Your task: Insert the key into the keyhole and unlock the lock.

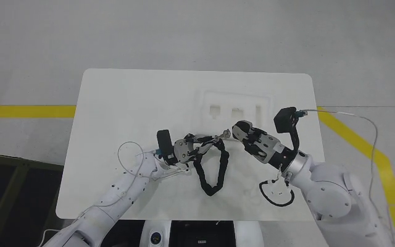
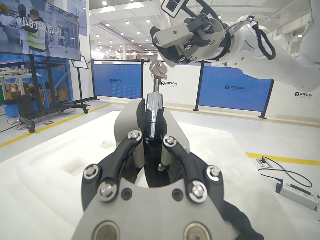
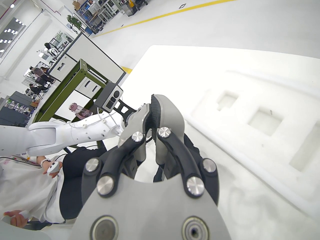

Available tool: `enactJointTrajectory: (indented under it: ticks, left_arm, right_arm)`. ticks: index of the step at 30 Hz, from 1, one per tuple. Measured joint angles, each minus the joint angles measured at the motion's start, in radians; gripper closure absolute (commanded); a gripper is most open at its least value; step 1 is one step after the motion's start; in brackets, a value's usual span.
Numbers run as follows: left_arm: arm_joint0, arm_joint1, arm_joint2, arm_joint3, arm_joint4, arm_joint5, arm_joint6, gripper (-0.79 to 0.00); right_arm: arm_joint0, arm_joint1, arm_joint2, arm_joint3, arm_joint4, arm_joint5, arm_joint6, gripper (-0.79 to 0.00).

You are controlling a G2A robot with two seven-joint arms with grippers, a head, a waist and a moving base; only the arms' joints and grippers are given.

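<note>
Your left hand (image 2: 152, 112) is clamped on the lock (image 2: 154, 111), holding its chrome cylinder upright between the black pads just below centre of the left wrist view. The key (image 2: 159, 72) stands in the keyhole at the cylinder's top end, blade in and flat head out above it.

Your right hand (image 2: 157, 47) comes in from the upper right of that view. Its fingers are pressed together at the key's ring end, and the head hangs just under their tips. From the pictures you cannot tell exactly how much of the key sits between the pads.

In the top view both hands meet near the middle of the white bench (image 1: 123, 99). The lock's black chain (image 1: 213, 176) droops from the left hand in a loop towards the lower centre of the frame. A white foam tray (image 1: 203, 96) with square recesses lies just behind the hands, towards the upper right.
</note>
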State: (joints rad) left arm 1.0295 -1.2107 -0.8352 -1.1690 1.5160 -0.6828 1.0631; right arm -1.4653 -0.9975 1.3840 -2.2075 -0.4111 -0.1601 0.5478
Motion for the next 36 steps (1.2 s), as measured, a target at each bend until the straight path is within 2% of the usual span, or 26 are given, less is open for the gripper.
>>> enactJointTrajectory:
  ticks: [9,15,25,30,36]
  left_arm:
    - [0.000,-0.004,0.005,-0.001,-0.006,-0.020,0.000,0.000]
    - [0.001,-0.010,0.017,0.003,-0.057,-0.081,-0.006,0.000]
    - [0.012,-0.015,0.045,-0.004,-0.343,-0.277,-0.203,0.000]
    - [0.012,-0.015,0.040,-0.002,-0.365,-0.323,-0.249,0.000]
    - [0.015,-0.017,0.038,-0.004,-0.357,-0.330,-0.256,0.000]
  right_arm:
    - [0.037,-0.005,-0.015,0.005,0.001,-0.020,-0.010,0.000]
    - [0.077,-0.010,-0.029,0.085,0.096,-0.141,-0.032,0.000]
    - [0.122,-0.012,-0.040,0.224,0.209,-0.340,0.002,0.000]
    - [0.147,-0.014,-0.043,0.262,0.226,-0.355,0.002,0.000]
    - [0.169,-0.014,-0.034,0.289,0.236,-0.353,0.005,0.000]
